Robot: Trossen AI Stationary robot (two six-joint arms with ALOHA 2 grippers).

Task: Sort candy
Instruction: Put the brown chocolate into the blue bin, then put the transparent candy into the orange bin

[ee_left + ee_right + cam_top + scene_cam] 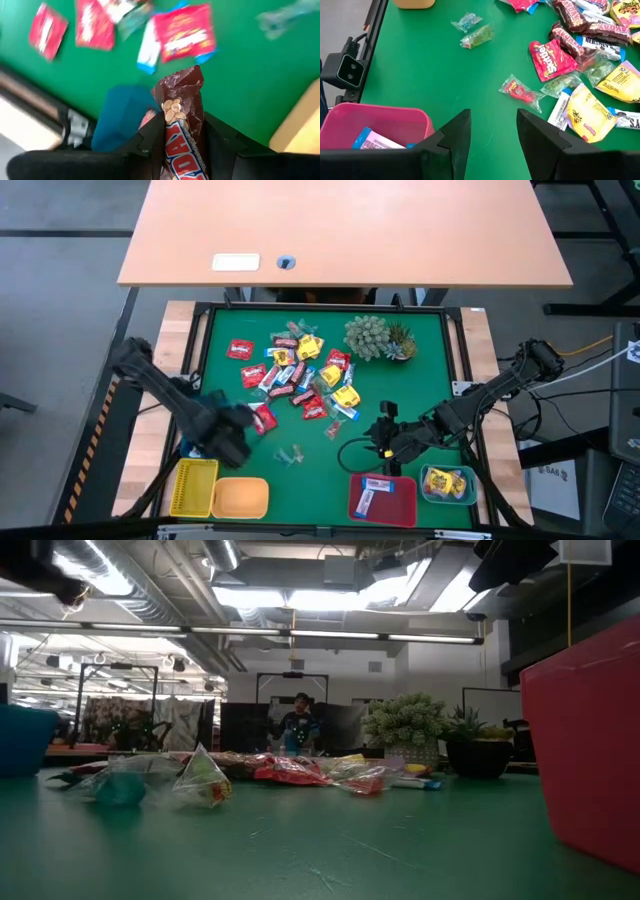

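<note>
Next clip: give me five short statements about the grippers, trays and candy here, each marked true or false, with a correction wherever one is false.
1. The left gripper holds a dark brown candy bar in its jaws. True.
2. The right gripper holds a yellow candy. False: its jaws are open with nothing between them.
3. The red tray has a blue-and-white candy in it. True.
4. The orange tray is full of candy. False: nothing shows in it.
5. The green plant stands at the far edge of the green mat, beside the candy pile. True.
</note>
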